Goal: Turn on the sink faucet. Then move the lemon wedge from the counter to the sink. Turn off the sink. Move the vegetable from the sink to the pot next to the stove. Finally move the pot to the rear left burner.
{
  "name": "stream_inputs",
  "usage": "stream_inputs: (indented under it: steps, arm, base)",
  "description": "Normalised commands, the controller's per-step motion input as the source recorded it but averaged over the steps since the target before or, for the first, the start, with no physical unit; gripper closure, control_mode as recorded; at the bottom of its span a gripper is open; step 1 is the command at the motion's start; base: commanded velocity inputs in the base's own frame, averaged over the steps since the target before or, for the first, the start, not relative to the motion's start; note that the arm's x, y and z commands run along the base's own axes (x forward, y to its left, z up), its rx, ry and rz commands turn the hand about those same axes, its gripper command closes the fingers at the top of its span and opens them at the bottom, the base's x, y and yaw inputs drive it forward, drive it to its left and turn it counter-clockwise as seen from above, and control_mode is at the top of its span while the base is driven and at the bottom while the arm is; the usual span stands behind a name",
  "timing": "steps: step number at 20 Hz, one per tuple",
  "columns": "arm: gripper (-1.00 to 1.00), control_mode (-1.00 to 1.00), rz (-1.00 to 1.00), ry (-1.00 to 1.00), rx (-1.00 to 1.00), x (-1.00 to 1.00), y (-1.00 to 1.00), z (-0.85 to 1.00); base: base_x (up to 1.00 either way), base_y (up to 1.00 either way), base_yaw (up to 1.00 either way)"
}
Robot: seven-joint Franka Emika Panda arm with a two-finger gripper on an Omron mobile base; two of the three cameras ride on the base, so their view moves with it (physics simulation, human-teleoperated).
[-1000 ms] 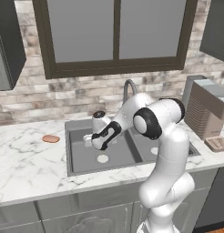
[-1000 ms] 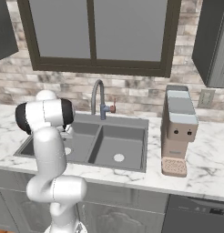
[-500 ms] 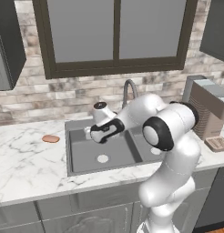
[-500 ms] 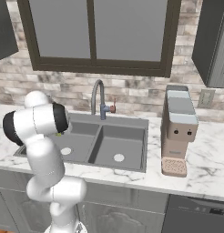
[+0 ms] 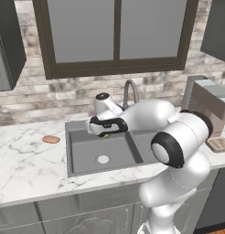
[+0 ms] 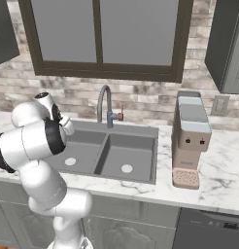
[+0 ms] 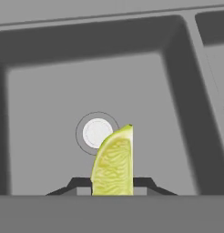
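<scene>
My gripper [image 5: 104, 134] hangs over the left bowl of the dark grey sink [image 5: 85, 151], shut on the yellow-green lemon wedge [image 5: 105, 135]. In the hand view the lemon wedge [image 7: 114, 164] stands upright between the gripper [image 7: 113, 183] tips. Below it are the bowl floor and its round white drain [image 7: 96, 133]. The sink faucet [image 5: 130, 92] arches up behind the divider, also seen from the right side as the faucet [image 6: 105, 101]. Sink and faucet are set in the white marble counter [image 5: 27, 164].
A flat orange-brown oval [image 5: 50, 139] lies on the counter left of the sink. A tall coffee machine [image 6: 191, 138] stands right of the sink [image 6: 133, 158]. My own arm's elbow [image 5: 178, 141] bulks over the right bowl. A window and brick wall rise behind.
The hand with the lemon wedge has drifted slightly right and up over the left bowl. My arm's elbow has swung out to the right and closer to the cameras.
</scene>
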Motion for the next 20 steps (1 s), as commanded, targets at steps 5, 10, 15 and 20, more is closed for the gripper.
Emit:
stream_inputs:
  steps: [5,10,15,20]
  arm:
    - [1.00,-1.00,-0.01,0.00,0.00,-0.10,-0.05,0.32]
    - [1.00,-1.00,0.00,0.00,0.00,0.00,0.00,0.00]
    - [1.00,1.00,0.00,-0.02,0.00,-0.07,0.00,0.00]
    - [1.00,1.00,0.00,0.00,0.00,0.00,0.00,0.00]
  base:
    - [0.00,0.00,0.00]
    - [0.00,0.00,0.00]
    - [-0.12,0.00,-0.01]
    - [-0.60,0.00,-0.21]
